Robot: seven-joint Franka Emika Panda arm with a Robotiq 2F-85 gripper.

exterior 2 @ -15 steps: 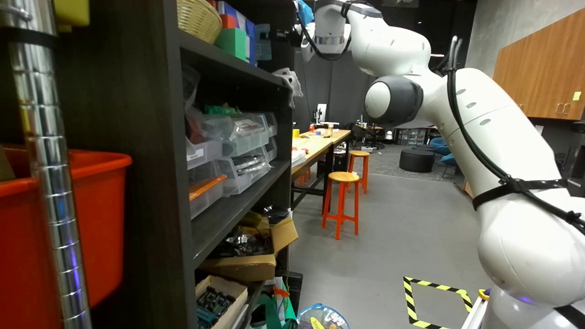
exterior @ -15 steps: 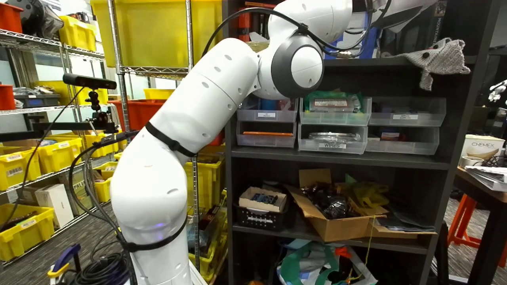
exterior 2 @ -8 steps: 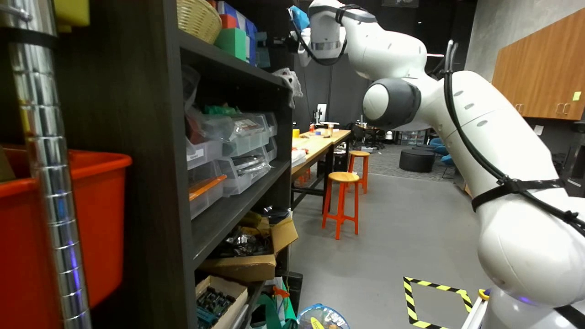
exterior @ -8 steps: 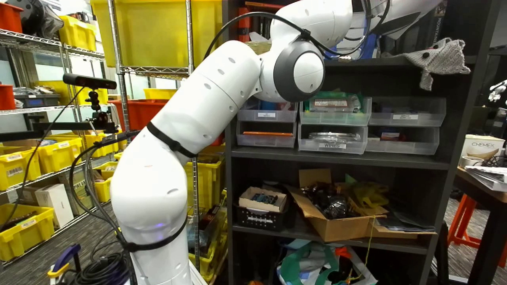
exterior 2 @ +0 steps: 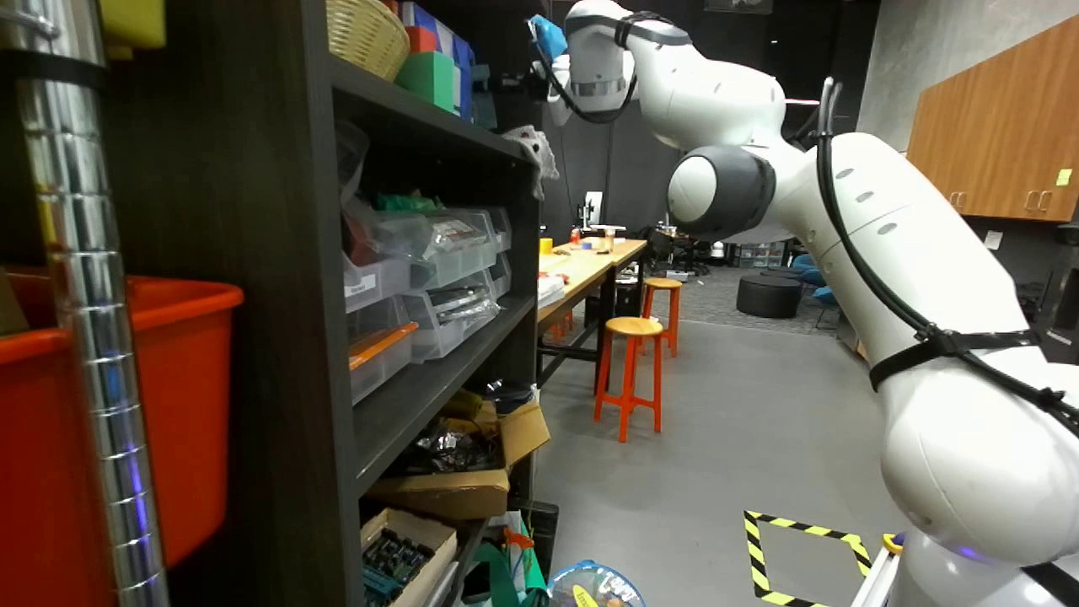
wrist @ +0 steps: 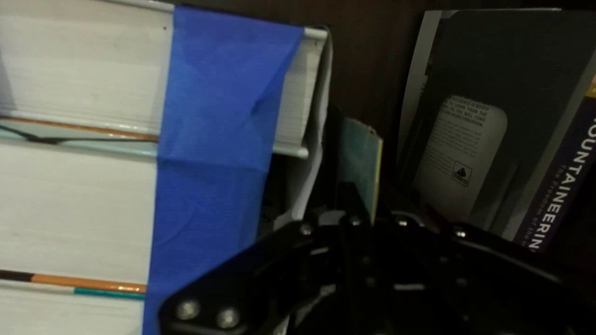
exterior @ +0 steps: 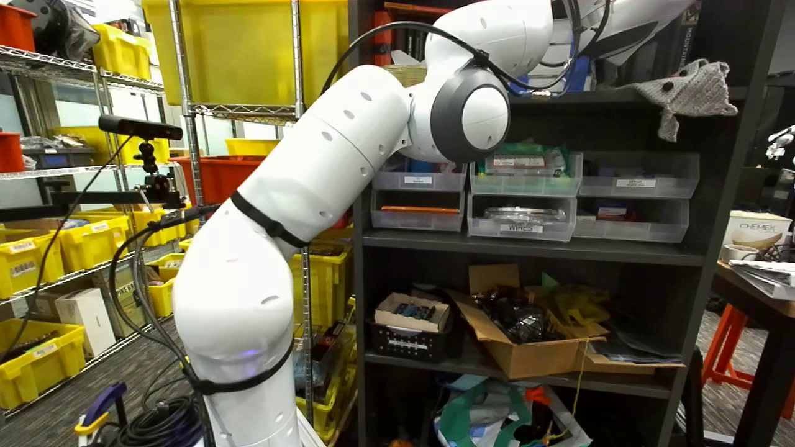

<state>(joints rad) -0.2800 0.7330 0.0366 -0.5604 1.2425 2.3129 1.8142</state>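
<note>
My gripper (wrist: 367, 204) is shut on a thin teal card or slim book (wrist: 357, 156) with a pale yellow edge, standing upright between the fingertips. To its left in the wrist view is a stack of thick white-paged books (wrist: 79, 200) bound with blue tape (wrist: 209, 135). A dark book with "Mountaineering" on its spine (wrist: 493, 130) leans on the right, apart from the fingers. In an exterior view the gripper (exterior 2: 512, 83) and the teal piece (exterior 2: 483, 105) show dimly above the top shelf. Elsewhere the hand is cut off by the top of the picture.
A green box (exterior 2: 428, 80) and wicker basket (exterior 2: 367, 35) stand on the top shelf. A grey knitted toy (exterior: 689, 90) hangs over its front edge. Clear plastic bins (exterior: 522, 214) fill the shelf below, under the arm's elbow. A metal rack (exterior: 180, 112) stands alongside.
The arm has come down a little and slightly toward the shelf, slowing in the last half second. The teal piece has lowered together with the gripper.
</note>
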